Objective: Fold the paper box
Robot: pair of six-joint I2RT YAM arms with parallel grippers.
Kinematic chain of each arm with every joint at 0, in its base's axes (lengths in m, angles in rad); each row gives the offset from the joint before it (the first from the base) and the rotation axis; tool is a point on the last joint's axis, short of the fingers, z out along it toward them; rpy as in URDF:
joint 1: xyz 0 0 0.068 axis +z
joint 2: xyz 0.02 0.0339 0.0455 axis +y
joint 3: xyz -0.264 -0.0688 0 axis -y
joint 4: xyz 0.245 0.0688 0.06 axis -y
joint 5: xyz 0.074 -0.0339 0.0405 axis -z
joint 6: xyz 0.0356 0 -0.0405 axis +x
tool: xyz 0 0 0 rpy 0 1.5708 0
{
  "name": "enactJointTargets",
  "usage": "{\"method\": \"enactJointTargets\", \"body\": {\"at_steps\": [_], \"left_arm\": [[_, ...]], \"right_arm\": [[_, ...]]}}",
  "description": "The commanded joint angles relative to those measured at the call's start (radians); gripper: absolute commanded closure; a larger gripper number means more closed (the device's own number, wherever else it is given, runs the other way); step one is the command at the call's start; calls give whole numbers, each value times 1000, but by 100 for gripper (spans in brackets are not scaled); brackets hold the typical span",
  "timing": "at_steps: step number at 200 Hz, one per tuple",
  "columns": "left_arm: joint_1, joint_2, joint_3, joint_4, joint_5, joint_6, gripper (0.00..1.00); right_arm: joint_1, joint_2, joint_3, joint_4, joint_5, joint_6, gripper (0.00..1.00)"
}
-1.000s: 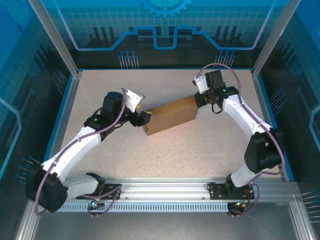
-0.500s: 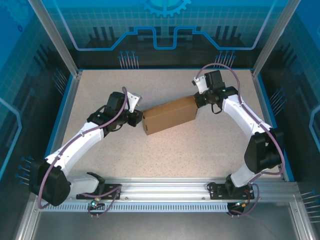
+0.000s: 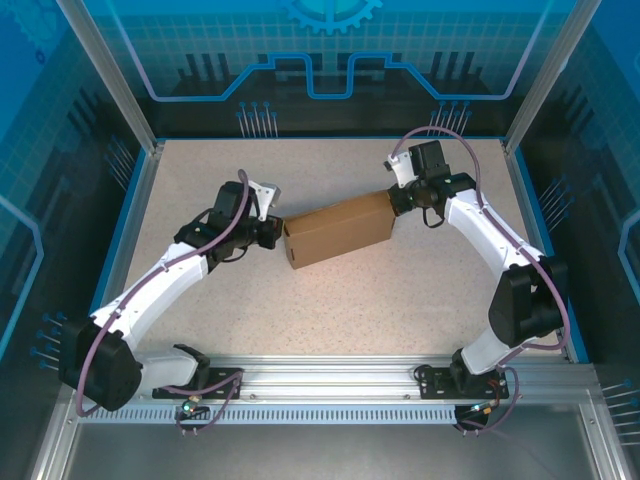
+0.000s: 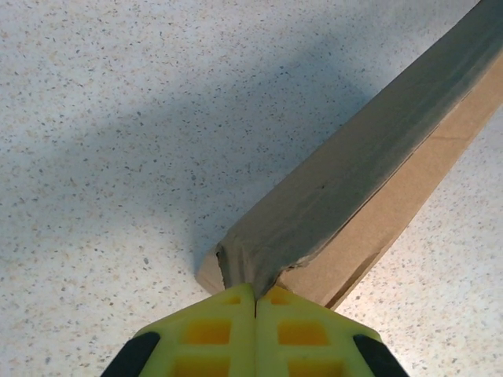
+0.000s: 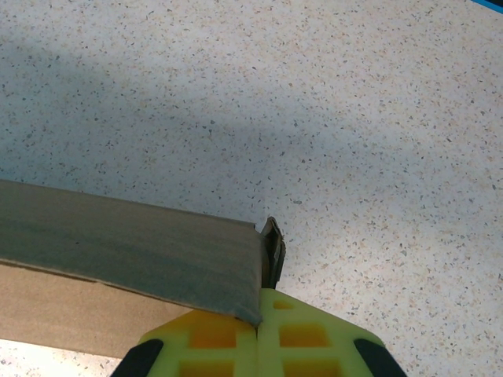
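From the top camera, the paper box (image 3: 338, 232) sits closed up around the middle of the table (image 3: 400, 300), a bit toward the far edge and lying skewed. The left fingers (image 3: 268, 233) are butted on its left end and the right fingers (image 3: 398, 201) on its far right corner. My worry is that nothing pins it down, so too much shove from both ends could bow it or spin it out. There's loads of bare table all round, and the side edges are well apart from it. Left wrist cam: the left fingers (image 4: 208, 334) are pressed together, tips right on a box corner that looks crumpled. More push might crush it or pop the flap. I can't tell if any cardboard is caught in the seam. Right wrist cam: the right fingers (image 5: 302, 338) are also pressed together at the box's end corner. A small tab (image 5: 273, 250) pokes up there, and it could snag or stay untucked.
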Motion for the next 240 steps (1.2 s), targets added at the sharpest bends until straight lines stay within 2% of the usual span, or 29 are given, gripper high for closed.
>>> {"method": "enactJointTargets", "body": {"at_steps": [1, 29, 55, 83, 171, 195, 240], "left_arm": [[3, 3, 25, 55, 80, -158, 95], [4, 9, -9, 165, 162, -326, 95], [4, 19, -38, 230, 159, -474, 98], [5, 18, -68, 271, 151, -548, 100], [0, 6, -112, 346, 124, -619, 100], [-7, 4, -119, 315, 99, -578, 100], [-60, -18, -150, 223, -28, -468, 98]], "right_arm": [[16, -16, -41, -71, 14, 16, 97], [20, -19, -56, -66, 14, 20, 97], [22, -19, -61, -62, 16, 20, 97], [24, -16, -62, -62, 16, 20, 97], [30, 2, -61, -61, 19, 23, 97], [30, 4, -63, -58, 22, 22, 97], [29, 7, -74, -54, 36, 31, 97]]}}
